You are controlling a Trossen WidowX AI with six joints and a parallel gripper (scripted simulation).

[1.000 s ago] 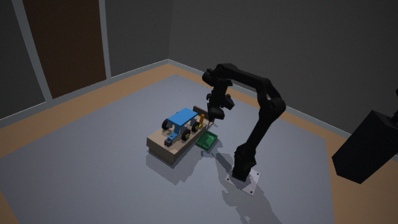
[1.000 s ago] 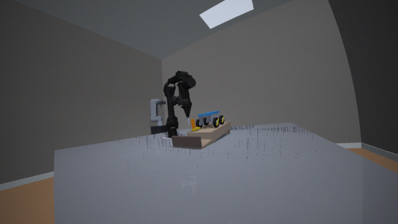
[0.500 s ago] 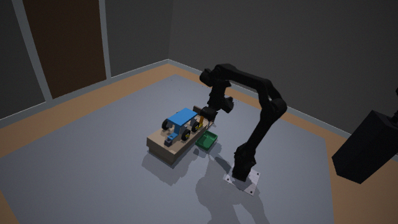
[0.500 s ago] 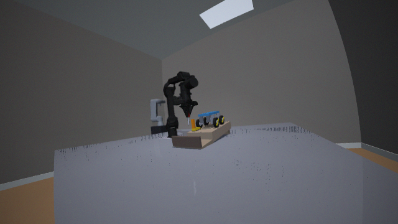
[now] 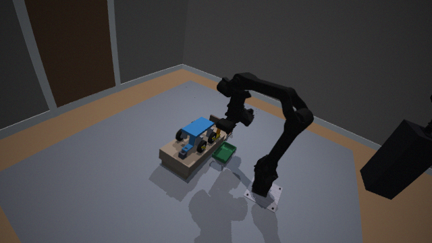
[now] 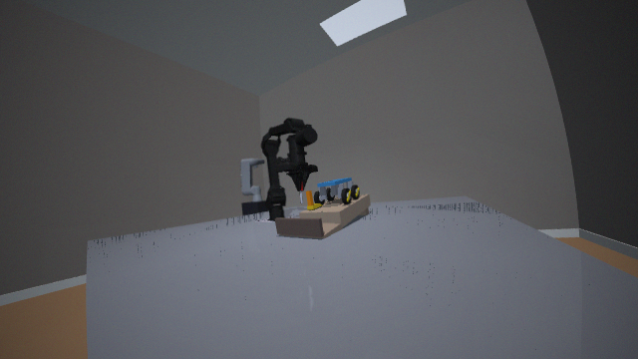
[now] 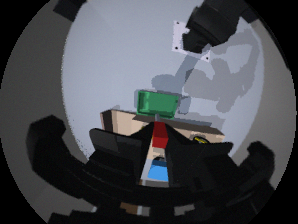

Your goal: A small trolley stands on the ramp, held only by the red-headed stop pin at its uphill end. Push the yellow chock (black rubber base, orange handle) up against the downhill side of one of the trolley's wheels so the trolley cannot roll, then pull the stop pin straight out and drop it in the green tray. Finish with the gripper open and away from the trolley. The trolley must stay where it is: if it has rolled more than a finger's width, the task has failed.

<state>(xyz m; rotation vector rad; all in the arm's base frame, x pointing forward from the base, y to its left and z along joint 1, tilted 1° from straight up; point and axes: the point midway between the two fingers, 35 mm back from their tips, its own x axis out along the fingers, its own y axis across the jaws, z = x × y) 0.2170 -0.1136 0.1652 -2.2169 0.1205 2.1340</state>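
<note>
One gripper clamped on red-headed stop pin; pin shaft hidden between fingers. Trolley partly blocked by wrist. Chock's orange handle barely visible; green tray beside ramp.

Dull grey-brown walls enclosed the room. A dark brown door panel sat in one wall, framed by pale grey posts. A pale grey skirting strip ran along the foot of the walls. The tan-orange floor bordered a broad, flat blue-grey surface, which carried soft shadows. A bright white rectangular ceiling light shone overhead. A large black box stood at one side.
</note>
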